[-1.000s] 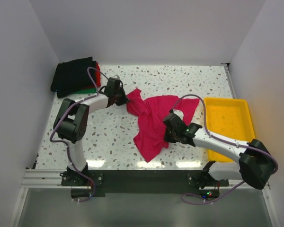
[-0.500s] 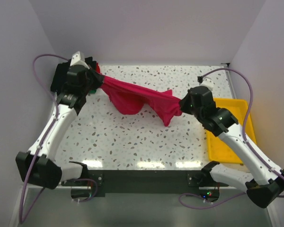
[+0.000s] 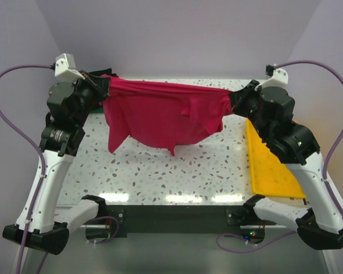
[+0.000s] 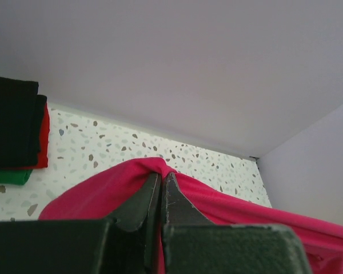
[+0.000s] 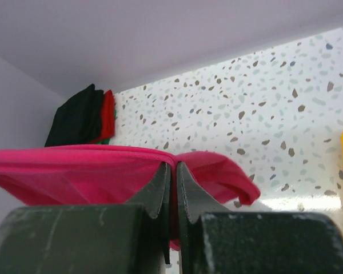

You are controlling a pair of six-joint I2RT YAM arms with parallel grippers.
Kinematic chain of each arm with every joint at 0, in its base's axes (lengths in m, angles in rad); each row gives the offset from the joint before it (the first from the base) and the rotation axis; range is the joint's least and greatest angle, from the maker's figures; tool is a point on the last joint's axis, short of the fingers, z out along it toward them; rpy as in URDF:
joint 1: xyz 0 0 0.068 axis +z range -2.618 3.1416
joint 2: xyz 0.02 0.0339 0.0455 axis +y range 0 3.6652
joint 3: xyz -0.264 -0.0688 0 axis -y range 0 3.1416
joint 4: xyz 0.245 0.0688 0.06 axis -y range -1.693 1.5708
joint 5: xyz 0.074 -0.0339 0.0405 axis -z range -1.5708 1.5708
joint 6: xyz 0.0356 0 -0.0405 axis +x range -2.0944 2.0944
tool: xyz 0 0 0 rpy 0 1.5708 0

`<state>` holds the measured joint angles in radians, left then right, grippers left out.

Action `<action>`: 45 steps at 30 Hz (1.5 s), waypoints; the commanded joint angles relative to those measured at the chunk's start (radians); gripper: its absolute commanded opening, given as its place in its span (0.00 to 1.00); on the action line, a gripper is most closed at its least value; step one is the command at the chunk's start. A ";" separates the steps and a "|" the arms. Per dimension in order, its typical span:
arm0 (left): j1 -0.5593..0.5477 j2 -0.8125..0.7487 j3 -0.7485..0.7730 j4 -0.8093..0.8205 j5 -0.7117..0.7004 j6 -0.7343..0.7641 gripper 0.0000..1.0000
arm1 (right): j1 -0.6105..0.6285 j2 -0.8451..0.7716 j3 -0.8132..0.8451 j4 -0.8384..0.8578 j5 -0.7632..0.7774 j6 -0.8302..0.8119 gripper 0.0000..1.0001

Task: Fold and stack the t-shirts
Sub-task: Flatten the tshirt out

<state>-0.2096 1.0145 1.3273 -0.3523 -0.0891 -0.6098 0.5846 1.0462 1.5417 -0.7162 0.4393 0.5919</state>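
Pink t-shirt (image 3: 160,111) hangs stretched in the air above the counter (image 3: 177,171) between two raised arms. The left pincer (image 3: 104,85) and right pincer (image 3: 233,103) each pinch an upper end, wrists turned inward.

Tray (image 3: 272,171): yellow plastic, lay at the table's right side.
Table (image 3: 177,171): white top with dark speckles.
Walls (image 3: 177,40): plain white, stood behind and at both sides.

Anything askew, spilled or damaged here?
The pink shirt hangs lopsided between the left fingers and right fingers: bunched at the right, one corner drooping at the left. Nothing looks spilled or damaged.
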 commanded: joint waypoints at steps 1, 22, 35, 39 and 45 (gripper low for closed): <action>0.026 0.087 0.064 0.105 -0.130 0.062 0.00 | -0.034 0.086 0.086 0.075 0.148 -0.116 0.00; 0.107 0.498 0.515 0.148 0.107 0.047 0.00 | -0.301 0.407 0.478 0.107 -0.209 -0.126 0.00; 0.107 0.069 -0.638 0.213 0.163 -0.151 0.68 | -0.307 0.087 -0.674 0.198 -0.327 -0.011 0.74; 0.108 -0.002 -0.759 0.150 0.020 -0.209 0.69 | -0.305 0.043 -0.802 0.201 -0.329 0.008 0.76; 0.108 -0.021 -0.794 0.104 -0.064 -0.289 0.68 | -0.305 -0.047 -0.914 0.195 -0.353 0.074 0.77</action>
<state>-0.1066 0.9962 0.5308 -0.2604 -0.0639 -0.8337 0.2798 1.0428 0.6590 -0.5579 0.1089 0.6086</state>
